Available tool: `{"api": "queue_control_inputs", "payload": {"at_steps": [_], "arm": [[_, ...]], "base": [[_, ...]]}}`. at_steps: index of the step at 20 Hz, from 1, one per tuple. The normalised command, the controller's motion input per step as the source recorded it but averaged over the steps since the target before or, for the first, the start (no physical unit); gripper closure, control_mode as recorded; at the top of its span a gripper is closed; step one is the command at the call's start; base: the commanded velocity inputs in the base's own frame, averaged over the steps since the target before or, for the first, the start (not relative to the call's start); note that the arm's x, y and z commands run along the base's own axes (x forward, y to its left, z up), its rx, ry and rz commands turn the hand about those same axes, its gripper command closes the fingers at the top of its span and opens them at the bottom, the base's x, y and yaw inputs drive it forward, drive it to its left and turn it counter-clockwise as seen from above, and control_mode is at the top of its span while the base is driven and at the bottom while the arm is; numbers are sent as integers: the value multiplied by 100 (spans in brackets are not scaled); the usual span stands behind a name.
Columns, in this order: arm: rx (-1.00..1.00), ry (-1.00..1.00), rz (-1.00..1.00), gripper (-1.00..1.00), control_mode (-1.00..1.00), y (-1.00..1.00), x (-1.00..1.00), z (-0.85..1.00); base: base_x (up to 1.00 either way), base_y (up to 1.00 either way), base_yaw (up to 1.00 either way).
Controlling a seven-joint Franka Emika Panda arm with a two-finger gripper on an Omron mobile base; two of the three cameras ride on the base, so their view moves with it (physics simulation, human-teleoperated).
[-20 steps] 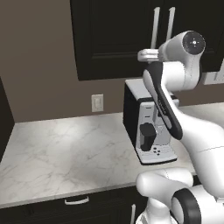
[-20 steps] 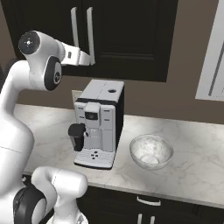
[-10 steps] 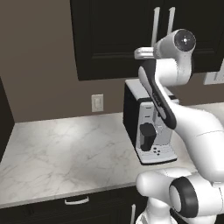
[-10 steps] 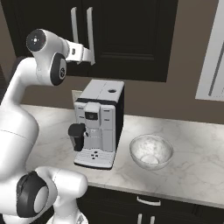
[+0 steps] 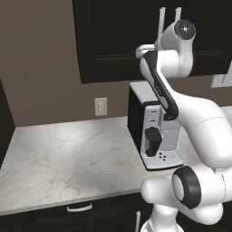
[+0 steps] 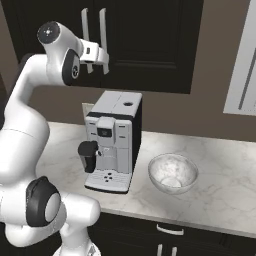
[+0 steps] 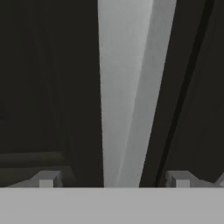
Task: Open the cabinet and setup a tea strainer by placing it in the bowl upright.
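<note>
The black upper cabinet (image 6: 150,45) is closed, with two long silver bar handles side by side. My gripper (image 6: 102,61) is raised to the left-hand handle. In the hand view that handle (image 7: 124,87) runs up between my two fingertips (image 7: 48,179), and the gripper (image 7: 112,180) is open, with a gap on each side of the bar. The white marbled bowl (image 6: 172,172) stands empty on the counter, right of the coffee machine. The tea strainer is hidden. From the left base view my wrist covers the lower part of the handles (image 5: 161,20).
A black and silver coffee machine (image 6: 112,142) stands on the marble counter (image 5: 68,158) directly under the handles. Low black drawers (image 6: 170,235) run below the counter edge. A wall socket (image 5: 101,106) sits left of the machine.
The hand has risen a little and pushed in toward the cabinet, bringing the handle between the fingers. The jaws have begun to narrow slightly. The base views have not shifted.
</note>
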Motion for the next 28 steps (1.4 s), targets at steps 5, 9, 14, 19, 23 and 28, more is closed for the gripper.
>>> {"api": "queue_control_inputs", "payload": {"at_steps": [5, 9, 14, 19, 23, 28], "arm": [[0, 0, 0, -100, -100, 0, 26, 0], [0, -5, 0, -100, -100, 0, 13, -6], [0, -17, 0, -100, -100, -2, 0, -13], [0, -11, 0, -100, -100, 0, 0, -8], [0, -11, 0, 100, -100, 0, 3, -1], [0, -7, 0, 100, -100, 0, 19, -1]], "base": [[0, 0, 0], [0, 0, 0], [0, 0, 0], [0, 0, 0], [0, 0, 0], [0, 0, 0]]}}
